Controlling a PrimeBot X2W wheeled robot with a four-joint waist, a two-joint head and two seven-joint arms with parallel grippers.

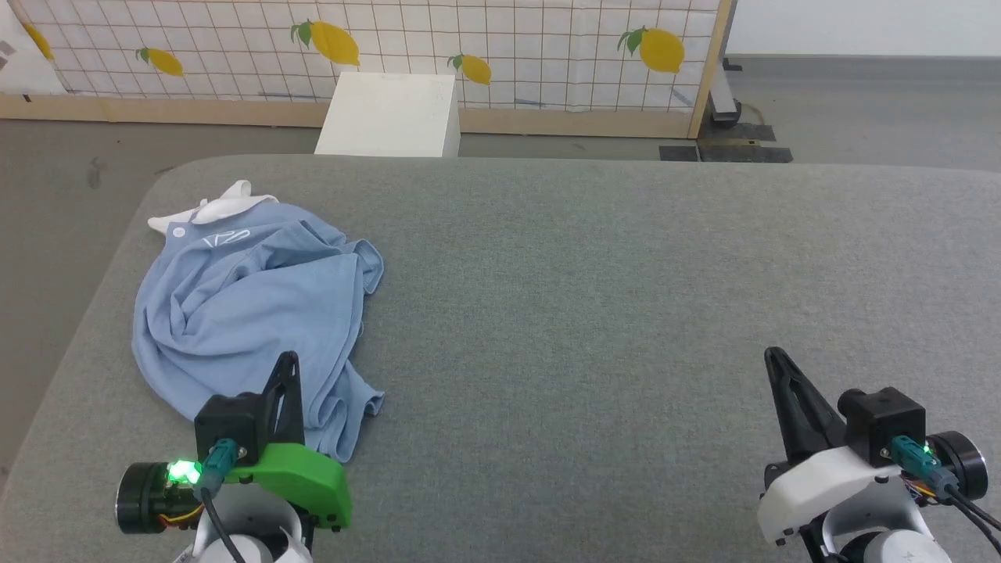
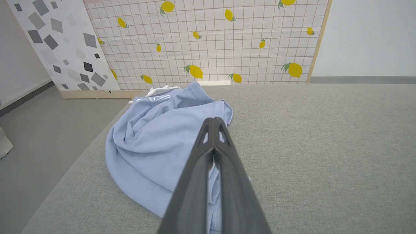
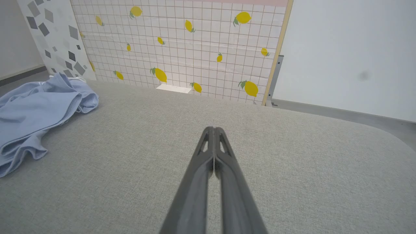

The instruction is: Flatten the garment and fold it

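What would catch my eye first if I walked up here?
A crumpled light blue shirt lies bunched at the left of the grey padded table, white collar toward the far edge. Behind stands a lemon-printed screen. The left fingers and right fingers, pressed shut, rise at the near corners.

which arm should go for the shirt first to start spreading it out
Left, most likely. The left gripper is already over the near edge of the crumpled garment, jaws shut. The right gripper, also shut, is far off to the side across the grey surface.
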